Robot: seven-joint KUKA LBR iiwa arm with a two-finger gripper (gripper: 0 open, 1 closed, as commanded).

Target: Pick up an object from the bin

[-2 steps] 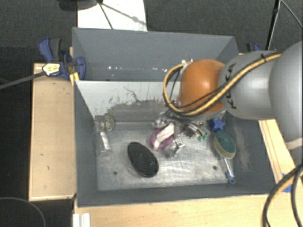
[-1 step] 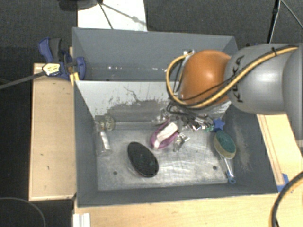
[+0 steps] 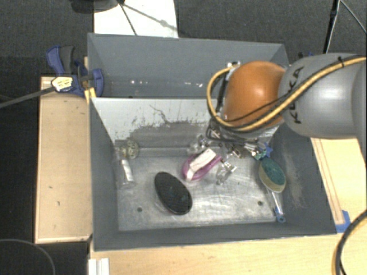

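Grey bin (image 3: 172, 67) w/ purple-white obj (image 3: 199, 165), black oval (image 3: 172, 193), green brush (image 3: 272, 175).

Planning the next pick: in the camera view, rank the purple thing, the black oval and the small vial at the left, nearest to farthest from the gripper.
1. purple thing: mid-bin, right beside the gripper.
2. black oval: toward the bin's front, on the view's left of the gripper.
3. vial: by the left wall, farthest.
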